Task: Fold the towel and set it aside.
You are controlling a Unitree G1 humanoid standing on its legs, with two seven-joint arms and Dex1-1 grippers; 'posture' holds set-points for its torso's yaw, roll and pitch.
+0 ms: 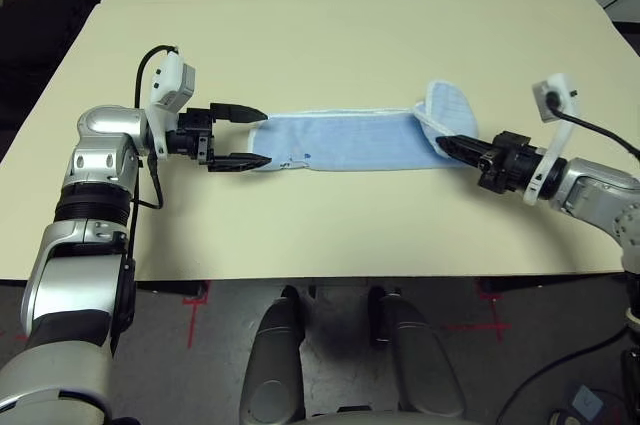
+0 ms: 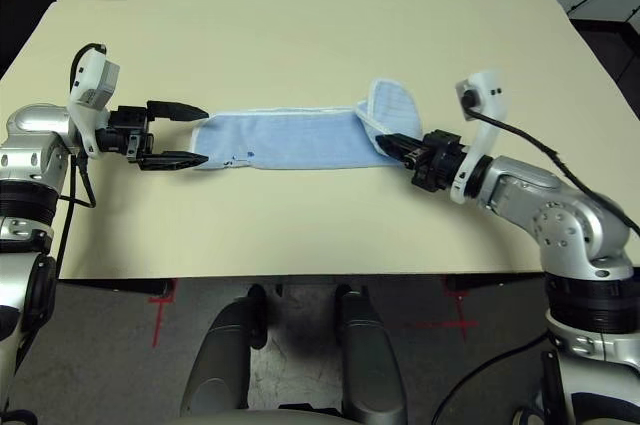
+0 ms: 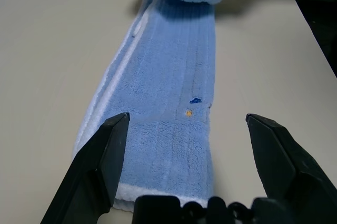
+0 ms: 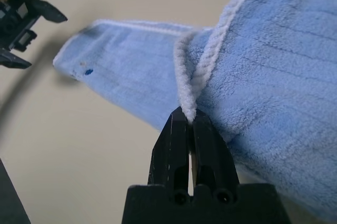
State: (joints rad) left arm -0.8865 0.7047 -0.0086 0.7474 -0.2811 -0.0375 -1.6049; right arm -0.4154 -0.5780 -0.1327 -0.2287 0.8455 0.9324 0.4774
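Note:
The towel (image 1: pixel 350 140), light blue and fluffy with white stitched edging, lies as a long narrow strip across the tan table (image 1: pixel 320 25). A small blue and orange motif (image 3: pixel 195 100) sits near its left end. My left gripper (image 1: pixel 262 137) is open, and its two black fingers straddle the towel's left end, one on each side of the strip. At the towel's right end, my right gripper (image 1: pixel 440 142) is shut on the white edging (image 4: pixel 189 97). That end is raised off the table and curls over into a loop (image 2: pixel 390 103).
The table's front edge (image 1: pixel 300 277) runs just below both arms. Bare tabletop stretches behind the towel to the far edge. Black cables (image 1: pixel 600 130) trail from both wrist cameras. The floor below carries red tape marks (image 1: pixel 195 295).

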